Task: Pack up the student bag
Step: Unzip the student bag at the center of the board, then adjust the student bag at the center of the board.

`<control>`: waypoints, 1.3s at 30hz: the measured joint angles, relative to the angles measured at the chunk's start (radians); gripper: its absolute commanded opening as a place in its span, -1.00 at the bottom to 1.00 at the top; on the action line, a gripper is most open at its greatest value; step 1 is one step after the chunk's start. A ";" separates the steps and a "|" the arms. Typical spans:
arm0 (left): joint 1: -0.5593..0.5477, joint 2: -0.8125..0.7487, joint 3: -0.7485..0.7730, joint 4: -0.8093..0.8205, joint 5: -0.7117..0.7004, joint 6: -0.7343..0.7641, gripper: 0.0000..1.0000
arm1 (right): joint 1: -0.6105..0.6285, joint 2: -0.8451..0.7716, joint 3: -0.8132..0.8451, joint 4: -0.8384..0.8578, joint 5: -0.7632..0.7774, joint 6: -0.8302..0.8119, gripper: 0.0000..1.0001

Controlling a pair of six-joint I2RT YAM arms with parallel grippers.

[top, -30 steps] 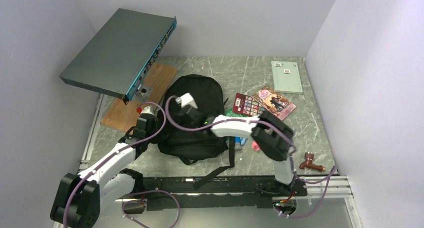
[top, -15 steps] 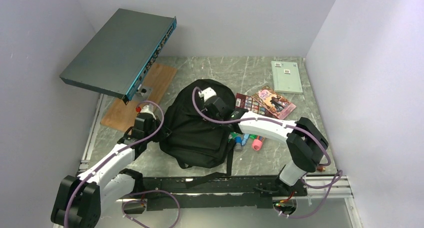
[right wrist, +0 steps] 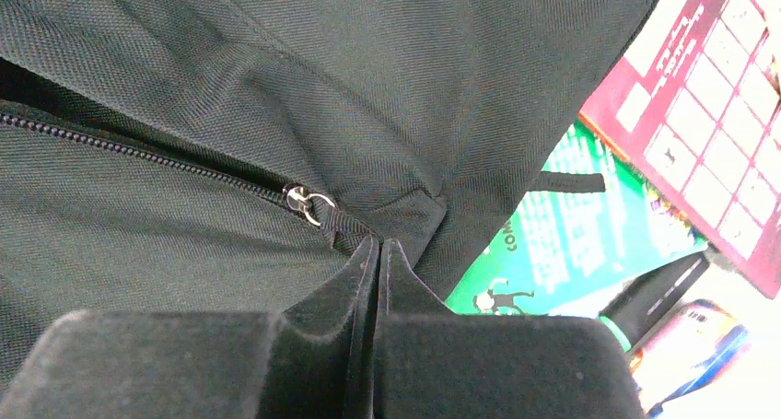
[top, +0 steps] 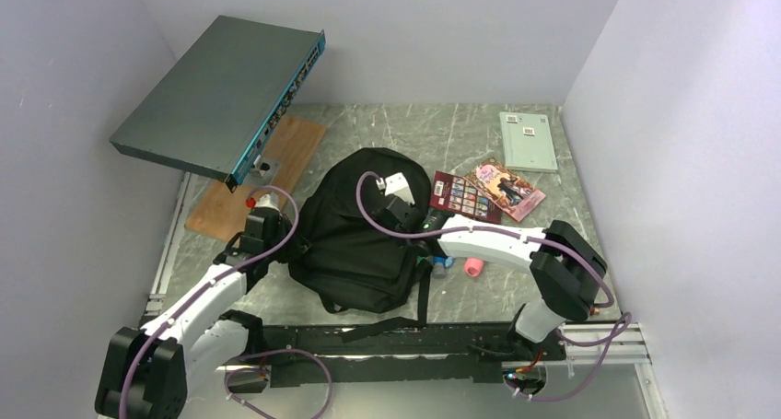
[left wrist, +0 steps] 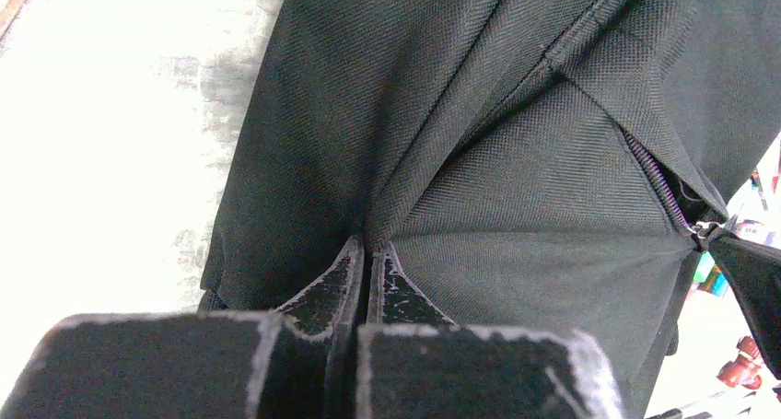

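Note:
The student bag (top: 355, 239), a large black fabric backpack, lies flat in the middle of the table. My left gripper (top: 295, 244) is shut on a fold of fabric at the bag's left edge. In the left wrist view the cloth (left wrist: 516, 161) puckers up between the fingertips of the left gripper (left wrist: 368, 249). My right gripper (top: 410, 221) sits at the bag's right side. In the right wrist view the right gripper (right wrist: 379, 246) is shut on the fabric pull tab just past the metal zipper ring (right wrist: 304, 203). The zip (right wrist: 138, 152) runs off to the left.
A grey network switch (top: 221, 92) stands tilted over a wooden board (top: 276, 161) at the back left. A red booklet (top: 458, 195), a picture book (top: 505, 187) and a pale green book (top: 528, 141) lie right of the bag. A pink item (top: 473, 268) and markers lie under my right arm.
My right gripper has moved from over the bag's middle to its right side, drawing the bag wider to the right. The right elbow swung rightward. The left arm has hardly moved.

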 measured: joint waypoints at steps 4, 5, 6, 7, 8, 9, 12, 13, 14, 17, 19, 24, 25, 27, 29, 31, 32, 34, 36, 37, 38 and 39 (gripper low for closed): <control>0.000 0.015 0.022 -0.023 0.002 0.000 -1.00 | -0.004 -0.010 0.006 -0.046 -0.012 0.069 -1.00; 0.000 0.020 0.027 -0.031 0.002 0.000 -1.00 | -0.005 -0.010 0.006 -0.054 -0.018 0.078 -1.00; 0.000 0.025 0.035 -0.038 0.002 0.000 -1.00 | -0.007 -0.011 0.006 -0.061 -0.024 0.083 -1.00; 0.000 0.029 0.041 -0.045 0.001 0.001 -1.00 | -0.008 -0.015 0.006 -0.067 -0.034 0.085 -1.00; 0.000 0.031 0.045 -0.052 0.000 0.001 -1.00 | -0.010 -0.024 0.000 -0.068 -0.051 0.085 -1.00; 0.001 0.033 0.050 -0.059 0.000 0.001 -1.00 | -0.013 -0.042 -0.012 -0.066 -0.074 0.083 -1.00; 0.002 0.033 0.054 -0.074 0.000 0.000 -1.00 | -0.020 -0.140 -0.092 -0.027 -0.164 0.070 -1.00; 0.003 0.035 0.054 -0.079 -0.003 0.000 -1.00 | -0.027 -0.199 -0.143 0.002 -0.208 0.068 -1.00; 0.003 0.037 0.055 -0.083 -0.011 0.000 -1.00 | -0.038 -0.248 -0.180 0.008 -0.229 0.068 -1.00; 0.008 0.055 0.074 -0.114 -0.014 -0.015 -1.00 | -0.083 -0.320 -0.226 -0.004 -0.219 0.104 -1.00; 0.008 0.066 0.094 -0.130 -0.015 -0.020 -1.00 | -0.088 -0.293 -0.214 -0.007 -0.193 0.120 -1.00; 0.011 0.080 0.124 -0.154 -0.023 -0.013 -1.00 | -0.087 -0.235 -0.209 0.003 -0.207 0.100 -0.60; 0.012 0.082 0.125 -0.155 -0.028 -0.006 -1.00 | -0.087 -0.239 -0.209 0.010 -0.216 0.089 -0.47; 0.021 0.093 0.137 -0.172 -0.048 0.014 -0.60 | -0.090 -0.248 -0.209 0.003 -0.218 0.068 -0.25; 0.035 0.118 0.160 -0.187 -0.054 0.056 -0.24 | -0.093 -0.253 -0.208 -0.002 -0.220 0.048 -0.04; 0.042 0.141 0.179 -0.185 -0.051 0.081 0.02 | -0.096 -0.254 -0.201 -0.004 -0.225 0.018 0.12; 0.043 0.144 0.181 -0.183 -0.047 0.089 0.12 | -0.097 -0.253 -0.195 -0.003 -0.229 0.002 0.17; 0.045 0.138 0.181 -0.182 -0.037 0.102 0.31 | -0.097 -0.249 -0.172 -0.003 -0.238 -0.031 0.25; 0.045 0.124 0.181 -0.183 -0.027 0.111 0.47 | -0.097 -0.237 -0.142 0.005 -0.252 -0.058 0.33; 0.045 0.115 0.181 -0.185 -0.021 0.114 0.54 | -0.097 -0.224 -0.119 0.017 -0.263 -0.076 0.35; 0.045 0.106 0.182 -0.188 -0.014 0.120 0.60 | -0.097 -0.214 -0.104 0.027 -0.271 -0.087 0.37; 0.045 0.096 0.183 -0.195 -0.005 0.126 0.68 | -0.097 -0.203 -0.087 0.039 -0.282 -0.100 0.40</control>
